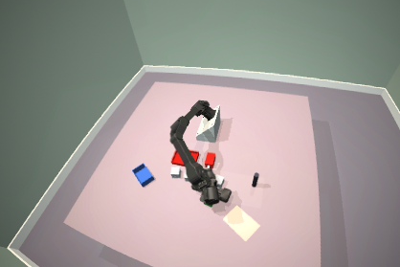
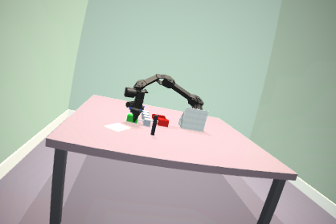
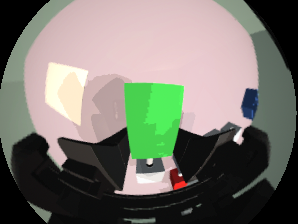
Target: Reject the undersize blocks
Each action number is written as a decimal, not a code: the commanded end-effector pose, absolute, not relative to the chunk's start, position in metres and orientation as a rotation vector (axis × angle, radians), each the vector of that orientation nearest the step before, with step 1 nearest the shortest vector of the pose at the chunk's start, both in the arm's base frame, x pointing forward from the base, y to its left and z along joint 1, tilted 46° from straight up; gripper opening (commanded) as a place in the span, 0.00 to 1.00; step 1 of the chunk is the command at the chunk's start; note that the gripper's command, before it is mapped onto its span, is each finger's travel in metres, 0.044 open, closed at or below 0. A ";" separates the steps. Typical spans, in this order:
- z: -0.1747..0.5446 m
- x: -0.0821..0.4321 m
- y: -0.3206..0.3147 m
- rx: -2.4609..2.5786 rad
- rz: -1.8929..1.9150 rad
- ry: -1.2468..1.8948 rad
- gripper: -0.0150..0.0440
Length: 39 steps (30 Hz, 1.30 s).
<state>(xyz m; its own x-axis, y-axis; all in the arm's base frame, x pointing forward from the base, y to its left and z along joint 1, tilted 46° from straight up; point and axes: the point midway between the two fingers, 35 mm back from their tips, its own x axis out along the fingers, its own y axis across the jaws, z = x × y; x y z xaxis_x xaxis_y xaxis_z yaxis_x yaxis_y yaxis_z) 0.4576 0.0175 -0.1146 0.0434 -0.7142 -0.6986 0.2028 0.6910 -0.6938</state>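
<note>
My gripper [image 2: 136,120] [image 3: 149,125] is shut on the green gauge [image 2: 131,118] [image 3: 154,115], low over the table. In the wrist view the gauge's pale pin points at the dark face of a steel block [image 3: 149,176]; how deep the pin sits in the hole I cannot tell. In the top view the arm mostly hides gauge and gripper. Steel blocks [image 1: 175,172] [image 1: 220,181] [image 2: 147,122] stand in a row, partly hidden by the arm. The red tray [image 1: 177,163] lies behind the row; no block shows in it.
A smaller red block [image 1: 211,159] [image 2: 163,122] is beside the red tray. A blue tray [image 1: 143,175] [image 3: 250,103] lies to the left in the top view. A dark upright cylinder [image 1: 255,180] [image 2: 153,125], a cream sheet [image 1: 246,227] [image 2: 116,127] and a grey wedge [image 1: 207,134] [image 2: 194,120] also stand or lie around.
</note>
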 end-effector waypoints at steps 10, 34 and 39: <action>-0.110 0.461 0.020 -0.475 -0.739 1.350 0.25; -0.111 0.460 0.019 -0.475 -0.739 1.350 0.25; -0.110 0.461 0.020 -0.475 -0.739 1.350 0.25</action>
<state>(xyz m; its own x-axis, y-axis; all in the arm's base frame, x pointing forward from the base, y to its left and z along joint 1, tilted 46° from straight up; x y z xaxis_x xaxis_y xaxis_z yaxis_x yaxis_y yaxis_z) 0.4582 0.0177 -0.1129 0.0422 -0.7145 -0.6983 0.2017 0.6907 -0.6945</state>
